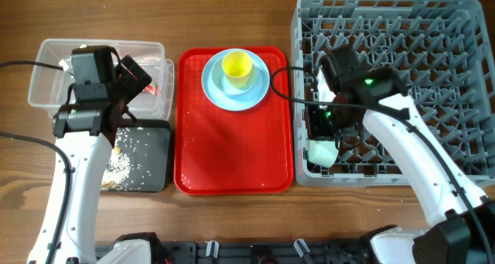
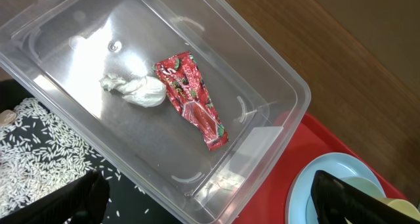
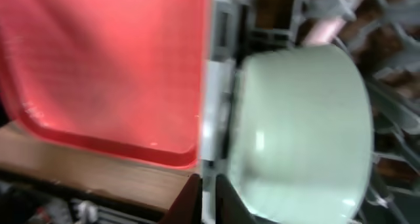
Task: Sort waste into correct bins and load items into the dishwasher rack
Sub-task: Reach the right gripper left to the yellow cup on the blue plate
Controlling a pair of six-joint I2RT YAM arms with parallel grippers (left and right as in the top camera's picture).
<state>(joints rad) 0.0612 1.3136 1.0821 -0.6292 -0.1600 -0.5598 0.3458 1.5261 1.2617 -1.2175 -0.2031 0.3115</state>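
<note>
Loading step: my right hand (image 1: 319,126) sits in the dishwasher rack (image 1: 433,32) at its near left corner, by the pale green bowl (image 1: 322,153) (clamped or loose, I cannot tell). Left hand (image 2: 207,184) gapes wide above the clear tub (image 2: 282,86), wrapper (image 2: 193,96) and tissue (image 2: 134,89) inside. Next, I reckon, the yellow cup (image 1: 237,67) off the plate (image 1: 213,82).
</note>
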